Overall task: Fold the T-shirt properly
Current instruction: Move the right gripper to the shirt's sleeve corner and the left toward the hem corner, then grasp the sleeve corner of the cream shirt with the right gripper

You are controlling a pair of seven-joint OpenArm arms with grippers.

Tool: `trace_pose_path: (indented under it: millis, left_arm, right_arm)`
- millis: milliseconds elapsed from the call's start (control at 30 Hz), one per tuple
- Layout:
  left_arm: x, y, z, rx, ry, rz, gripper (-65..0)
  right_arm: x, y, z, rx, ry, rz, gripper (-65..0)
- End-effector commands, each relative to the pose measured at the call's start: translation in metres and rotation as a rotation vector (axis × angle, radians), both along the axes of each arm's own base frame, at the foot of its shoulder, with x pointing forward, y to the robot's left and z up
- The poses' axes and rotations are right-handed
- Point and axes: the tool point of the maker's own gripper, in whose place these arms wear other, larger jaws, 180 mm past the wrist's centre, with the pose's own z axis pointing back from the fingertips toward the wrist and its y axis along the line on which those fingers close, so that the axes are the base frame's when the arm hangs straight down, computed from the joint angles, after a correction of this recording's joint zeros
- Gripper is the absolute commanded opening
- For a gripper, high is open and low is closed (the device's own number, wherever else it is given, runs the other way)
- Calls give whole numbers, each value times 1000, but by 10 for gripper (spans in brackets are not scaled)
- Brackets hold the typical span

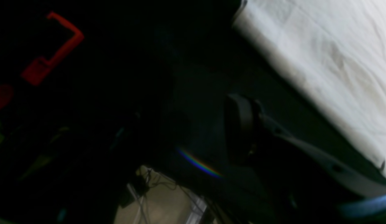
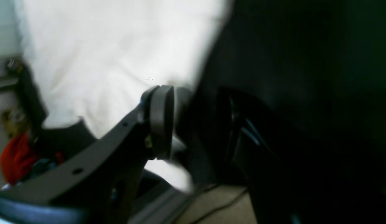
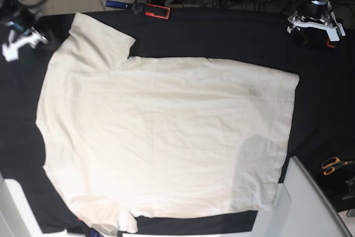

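Cloth covers most of the black tabletop (image 3: 222, 31): one cream T-shirt (image 3: 166, 142) spread flat; right gripper (image 3: 19, 40) at the far left corner, left gripper (image 3: 316, 26) at the far right, both released, clear of it.

- T-shirt (image 3: 161, 137): cream, spread flat across the black tablecloth (image 3: 222, 34), neck end at the view's left, hem at the right. One sleeve points to the upper left; the other lies at the bottom edge.
- Right gripper (image 3: 19, 40): at upper left, just beside the upper sleeve, not on the cloth; jaws part open.
- Left gripper (image 3: 313, 26): at upper right, well apart from the shirt; jaws part open.
- Orange-handled scissors (image 3: 334, 165): at the right edge.
- Red-and-black tool (image 3: 145, 8): at the table's far edge.
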Motion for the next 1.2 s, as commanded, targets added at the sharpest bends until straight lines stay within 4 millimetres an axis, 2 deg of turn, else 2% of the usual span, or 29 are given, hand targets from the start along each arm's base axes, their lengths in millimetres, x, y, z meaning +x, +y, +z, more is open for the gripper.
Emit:
trace_pose_path:
  millis: [0,100,233,400,567,733,933,1167]
  left_arm:
    - [4,7,9,26,-28,-1,-336]
    - [5,7,10,26,-31,0,-336]
    - [7,7,10,26,-36,0,-336]
    - [7,9,11,31,-34,-4,-336]
    - [7,11,12,37,-31,-8,-336]
    - [9,13,13,41,-33,-11,-336]
    - [7,13,13,41,-30,-11,-336]
    - [7,13,13,41,-30,-11,-336]
  right_arm:
    - [-15,-9,-5,-34,70,18,-372]
    - [-30,-2,-7,-4,125,53,-302]
    - [-43,17,-12,34,141,85,-303]
    - [-51,36,-4,27,121,127,-305]
    - [-49,52,13,11,93,182,-306]
    - [-48,59,13,27,94,190,-422]
    - [-34,57,17,20,66,192,-366]
    - [-29,60,18,24,55,193,-363]
